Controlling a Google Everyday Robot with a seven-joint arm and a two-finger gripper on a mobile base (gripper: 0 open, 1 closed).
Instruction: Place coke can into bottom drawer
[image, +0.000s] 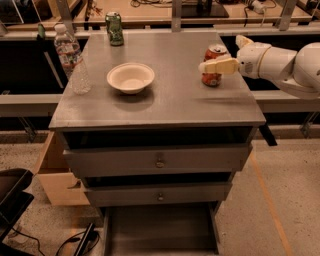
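The coke can (215, 54), red-orange with a silver top, stands upright on the grey cabinet top (170, 105) near its right edge. My gripper (209, 62) reaches in from the right on a white arm (280, 62) and is at the can, with a cream part of it crossing the can's front at mid height. The bottom drawer (160, 227) is pulled out at floor level below the cabinet, with its flat grey floor showing and nothing in it.
On the top also stand a white bowl (130, 77), a clear water bottle (72, 57) at the left and a green can (114, 28) at the back. Two upper drawers (157, 160) are slightly ajar. A cardboard box (52, 175) sits on the left.
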